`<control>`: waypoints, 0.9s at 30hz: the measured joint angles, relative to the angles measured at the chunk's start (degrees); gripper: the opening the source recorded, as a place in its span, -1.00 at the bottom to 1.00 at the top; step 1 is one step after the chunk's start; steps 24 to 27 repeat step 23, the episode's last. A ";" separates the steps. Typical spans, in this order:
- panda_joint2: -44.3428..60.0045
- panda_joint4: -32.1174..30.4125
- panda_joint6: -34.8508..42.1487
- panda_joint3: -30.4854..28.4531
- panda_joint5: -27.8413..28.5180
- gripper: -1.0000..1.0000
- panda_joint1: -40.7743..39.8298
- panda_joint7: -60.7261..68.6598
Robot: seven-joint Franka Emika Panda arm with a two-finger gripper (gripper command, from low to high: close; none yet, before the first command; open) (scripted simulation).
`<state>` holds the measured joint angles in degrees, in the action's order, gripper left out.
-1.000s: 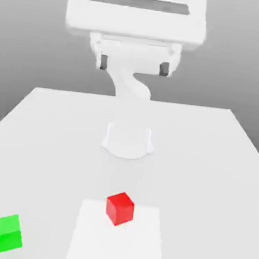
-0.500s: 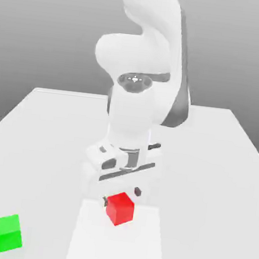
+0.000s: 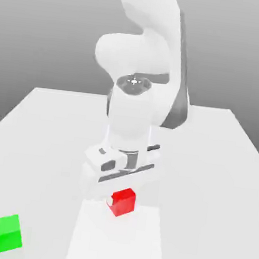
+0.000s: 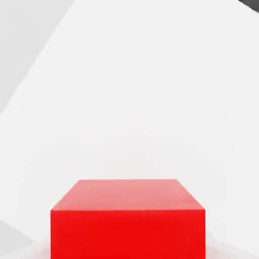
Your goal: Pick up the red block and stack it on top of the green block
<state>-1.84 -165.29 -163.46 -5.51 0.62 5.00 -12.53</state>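
Grey, shadowless backdrop stood behind a white table (image 3: 218, 164), and on its near part we saw a slightly brighter square patch (image 3: 116, 243). We found the white robot arm (image 3: 140, 82) bent down over the middle of the table, its hand lowered onto the red block (image 3: 123, 202), which sat at the far edge of that patch. Our gripper (image 3: 121, 197) was closed on the red block: a pale fingertip (image 3: 110, 200) pressed against the cube's side toward the exterior view's left, while the other finger was hidden behind the cube. From the hand view the red block (image 4: 128, 218) showed its top face and one side, with plain white table (image 4: 152, 101) beyond it. We saw the green block (image 3: 7, 233) resting on the table well apart from the red one, near the front corner at the exterior view's left, untouched
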 joint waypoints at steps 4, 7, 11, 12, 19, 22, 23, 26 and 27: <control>0.95 5.39 5.20 -2.61 -0.44 -1.00 -4.45 3.36; 4.13 11.44 8.54 -3.93 -1.71 -1.00 -9.06 7.45; 8.19 19.61 12.70 -5.76 -3.29 -1.00 -14.21 12.90; 9.12 21.65 13.69 -6.32 -3.72 -1.00 -15.25 14.30; 19.33 28.73 9.99 -6.25 -8.51 -1.00 -20.16 21.34; 20.69 28.84 8.80 -5.81 -9.19 1.00 -20.53 21.86; 20.69 28.84 8.80 -5.81 -9.19 1.00 -20.53 21.86; 20.69 28.84 8.80 -5.81 -9.19 1.00 -20.53 21.86; 20.69 28.84 8.80 -5.81 -9.19 1.00 -20.53 21.86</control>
